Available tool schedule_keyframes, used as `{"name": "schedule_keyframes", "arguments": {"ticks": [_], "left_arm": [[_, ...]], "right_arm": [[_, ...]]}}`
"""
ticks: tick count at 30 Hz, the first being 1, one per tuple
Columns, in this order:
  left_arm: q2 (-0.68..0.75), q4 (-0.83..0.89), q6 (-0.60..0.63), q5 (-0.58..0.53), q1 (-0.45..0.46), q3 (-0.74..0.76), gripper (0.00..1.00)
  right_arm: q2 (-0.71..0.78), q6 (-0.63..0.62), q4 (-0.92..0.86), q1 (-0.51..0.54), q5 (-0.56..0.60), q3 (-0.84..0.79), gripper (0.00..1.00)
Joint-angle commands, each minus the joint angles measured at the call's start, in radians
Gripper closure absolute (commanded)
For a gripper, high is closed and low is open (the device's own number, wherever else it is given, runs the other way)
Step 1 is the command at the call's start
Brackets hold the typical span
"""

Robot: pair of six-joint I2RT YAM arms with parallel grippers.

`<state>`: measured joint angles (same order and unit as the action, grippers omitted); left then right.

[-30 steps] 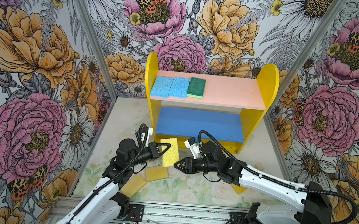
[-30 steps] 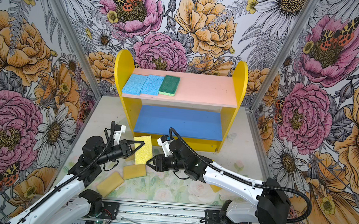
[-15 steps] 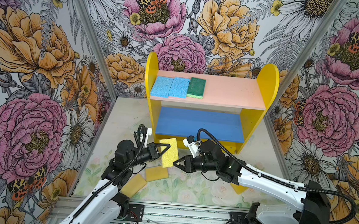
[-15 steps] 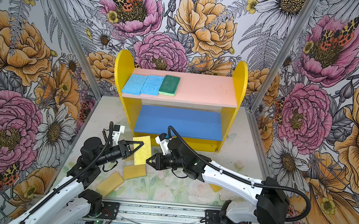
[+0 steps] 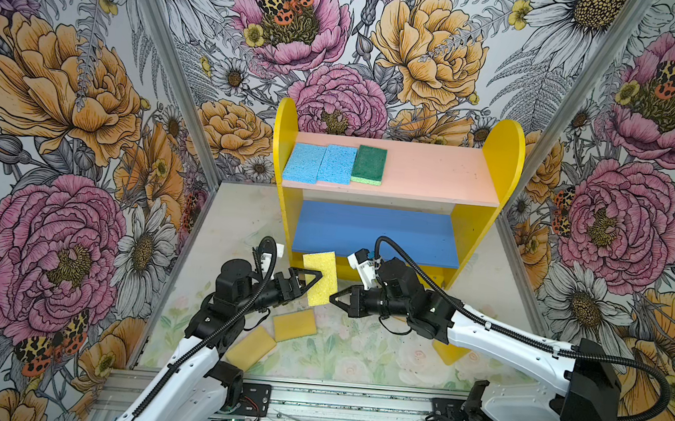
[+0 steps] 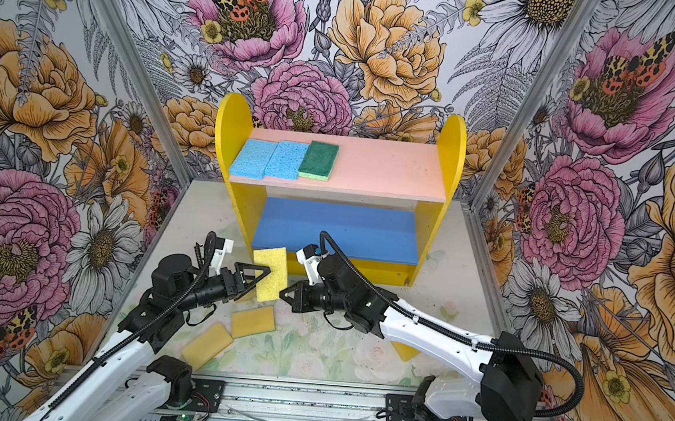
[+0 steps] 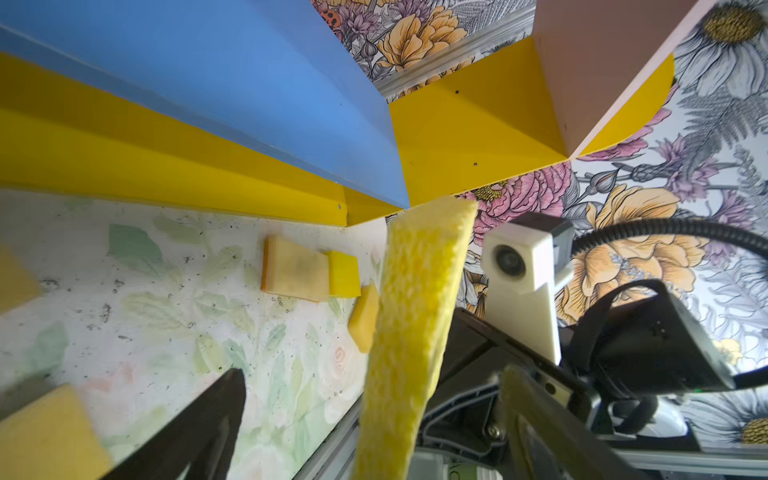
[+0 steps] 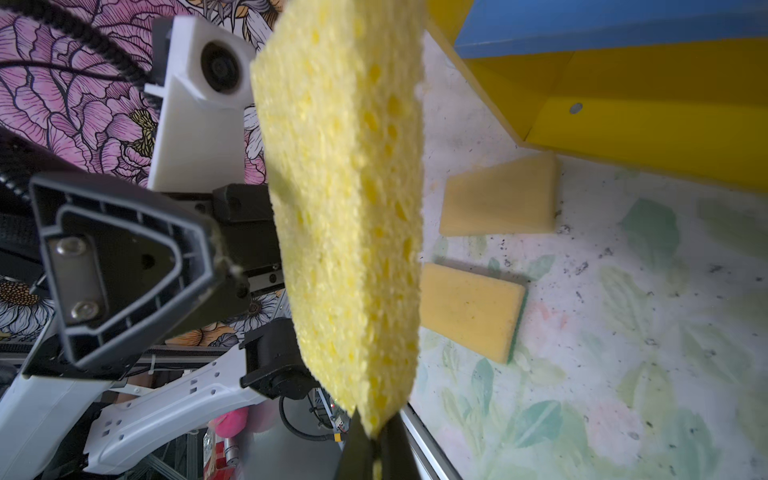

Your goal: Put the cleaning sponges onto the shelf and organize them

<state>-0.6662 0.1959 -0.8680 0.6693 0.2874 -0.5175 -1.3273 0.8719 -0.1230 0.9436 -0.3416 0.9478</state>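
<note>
Tan sponges [image 5: 294, 324] lie on the table [image 5: 361, 347] near the held porous sponge [image 5: 320, 278].

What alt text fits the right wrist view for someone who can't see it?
A porous pale yellow sponge, pinched at one end by the right gripper, fills the foreground. The open left gripper's finger sits beside it; two tan-yellow sponges lie on the table near the shelf.
</note>
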Motion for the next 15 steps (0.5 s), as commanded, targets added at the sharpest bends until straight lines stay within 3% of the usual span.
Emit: {"name": "schedule_keyframes", "arguments": {"ticks": [1,7,11,15], "left_arm": [[0.043,0.114,0.082,-0.015,-0.024,-0.045,0.01],[0.102,0.168,0.12,-0.01,-0.062,-0.033,0.01],[0.132,0.274,0.209,-0.007,-0.123,-0.071,0.01],[0.138,0.353,0.283,-0.069,-0.133,-0.11,0.01]], "right_arm": [[-0.025,-0.016,0.012,-0.01,0.03,0.04,1.0],[-0.019,-0.01,-0.017,-0.016,0.058,0.037,1.0],[-0.01,-0.008,-0.048,-0.021,0.073,0.044,1.0],[0.037,0.011,-0.073,-0.018,0.1,0.015,1.0]]}}
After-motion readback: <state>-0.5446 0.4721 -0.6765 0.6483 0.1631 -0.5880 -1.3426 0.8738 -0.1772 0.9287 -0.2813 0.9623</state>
